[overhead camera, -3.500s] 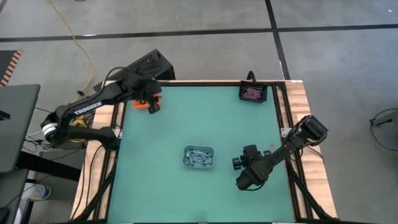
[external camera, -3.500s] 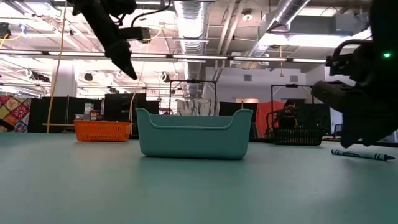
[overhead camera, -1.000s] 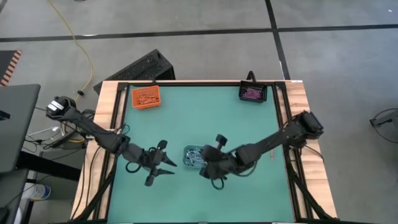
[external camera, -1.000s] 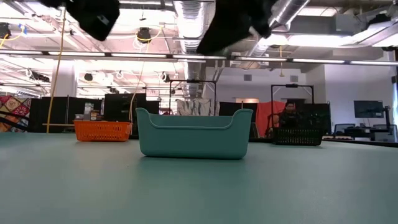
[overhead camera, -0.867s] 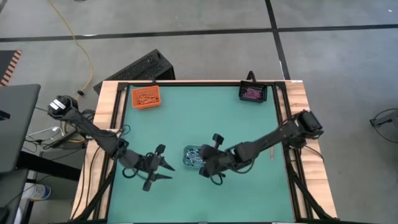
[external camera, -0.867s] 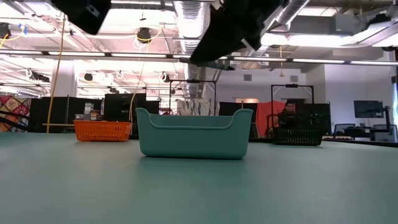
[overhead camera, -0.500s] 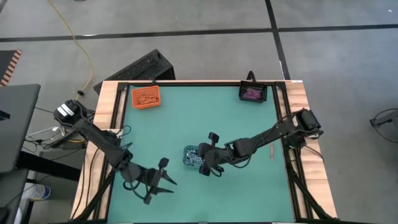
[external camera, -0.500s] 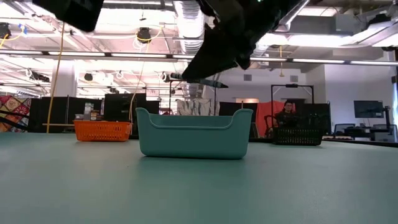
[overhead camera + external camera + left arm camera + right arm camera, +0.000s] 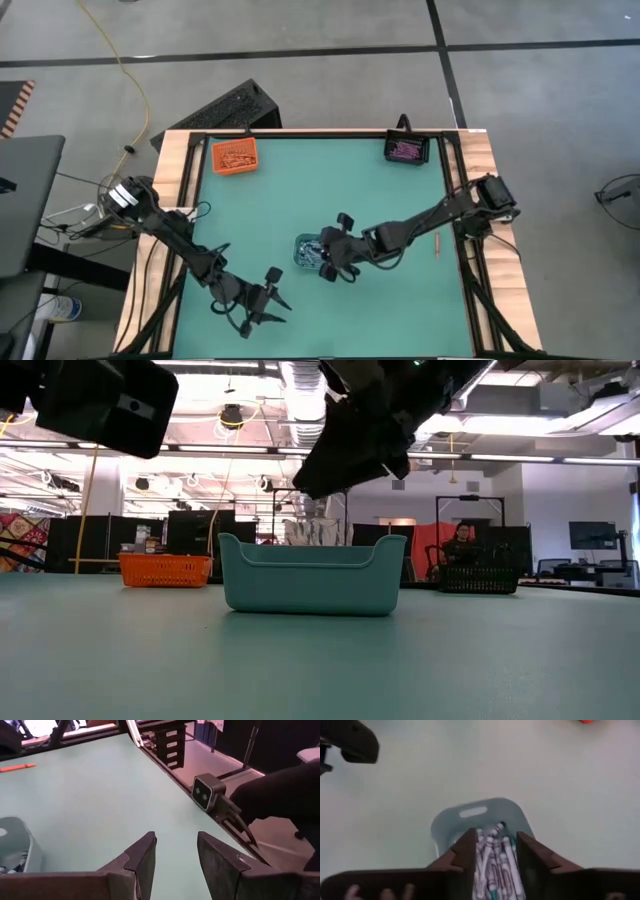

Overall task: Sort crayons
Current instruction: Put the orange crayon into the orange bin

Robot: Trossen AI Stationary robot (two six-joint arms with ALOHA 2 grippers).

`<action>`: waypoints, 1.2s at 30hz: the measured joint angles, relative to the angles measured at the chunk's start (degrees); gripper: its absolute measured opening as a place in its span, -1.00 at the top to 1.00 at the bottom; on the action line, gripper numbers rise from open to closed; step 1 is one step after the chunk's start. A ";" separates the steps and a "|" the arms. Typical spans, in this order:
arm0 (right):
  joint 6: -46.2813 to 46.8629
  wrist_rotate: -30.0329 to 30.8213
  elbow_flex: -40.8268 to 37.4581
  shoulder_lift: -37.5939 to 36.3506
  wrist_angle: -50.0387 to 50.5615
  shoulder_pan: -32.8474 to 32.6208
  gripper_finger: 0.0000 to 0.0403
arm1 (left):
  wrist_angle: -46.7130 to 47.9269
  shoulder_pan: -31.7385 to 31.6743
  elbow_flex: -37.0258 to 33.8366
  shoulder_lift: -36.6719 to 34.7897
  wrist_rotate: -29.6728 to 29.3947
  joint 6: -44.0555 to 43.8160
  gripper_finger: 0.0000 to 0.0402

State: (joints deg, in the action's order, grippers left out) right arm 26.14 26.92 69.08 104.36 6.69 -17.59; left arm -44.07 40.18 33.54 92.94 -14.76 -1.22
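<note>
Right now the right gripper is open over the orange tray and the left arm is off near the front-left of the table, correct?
Not quite. The right gripper is open over the grey-blue tray of crayons mid-table, as the right wrist view shows; the orange tray sits at the far left corner. The left gripper is near the front-left, as you say.

A grey tray [image 9: 312, 252] sits near the middle of the surface [image 9: 330, 190], toward the front edge, with crayons [image 9: 495, 852] lying in it. The right claw [image 9: 326, 262] hangs directly above that tray, its two fingers [image 9: 465, 851] apart, the arm reaching in from the right side. The left claw [image 9: 272, 301] is near the front edge, left of and in front of the tray, fingers apart over bare surface. An orange tray [image 9: 235, 157] sits in the back left corner and a black tray [image 9: 407, 149] in the back right corner. One crayon [image 9: 437, 243] lies alone near the right edge.
</note>
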 joint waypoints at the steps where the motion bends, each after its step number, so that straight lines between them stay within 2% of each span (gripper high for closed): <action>1: 0.71 0.44 0.00 0.00 0.87 -0.33 0.29 | 0.37 0.07 0.00 0.03 0.02 0.10 0.33; 6: 8.44 1.46 0.02 -1.07 10.47 -1.82 0.06 | 0.66 0.56 0.00 0.03 0.48 1.88 0.33; 9: 12.05 2.22 0.02 -2.59 19.08 -4.08 0.01 | 0.88 0.90 0.00 0.03 0.57 3.57 0.33; 12: 18.18 6.20 0.02 -3.95 30.43 -7.76 0.01 | 1.15 1.03 0.00 0.03 0.57 5.20 0.33; 15: 30.61 10.18 0.07 -6.05 44.65 -11.71 0.04 | 1.32 1.03 0.02 0.03 0.55 6.10 0.33; 18: 46.01 10.68 0.05 -6.94 58.12 -15.39 0.06 | 1.42 1.01 0.02 0.03 0.55 6.18 0.33; 20: 57.20 8.39 0.06 -7.32 65.90 -17.66 0.07 | 1.40 1.01 0.02 0.03 0.55 6.43 0.33; 23: 72.53 0.90 -0.19 -7.37 76.27 -19.99 0.09 | 1.02 0.97 0.02 0.03 0.52 6.79 0.33; 25: 79.42 -2.73 -1.63 -7.49 78.39 -21.17 0.10 | 0.44 0.82 0.02 0.03 0.53 6.81 0.33; 28: 86.95 -6.35 -6.74 -9.68 75.63 -23.02 0.10 | -0.03 0.57 0.02 0.02 0.50 6.34 0.33; 32: 93.10 -9.27 -15.41 -13.89 67.28 -25.29 0.11 | -0.31 0.59 0.02 0.00 0.49 5.08 0.33; 36: 95.82 -10.46 -20.80 -16.97 64.58 -25.61 0.11 | -0.33 0.59 0.02 0.00 0.50 3.97 0.33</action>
State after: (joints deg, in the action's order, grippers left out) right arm 121.96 16.47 48.28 87.39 71.27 -43.20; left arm -44.40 40.77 33.56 92.95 -14.26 2.75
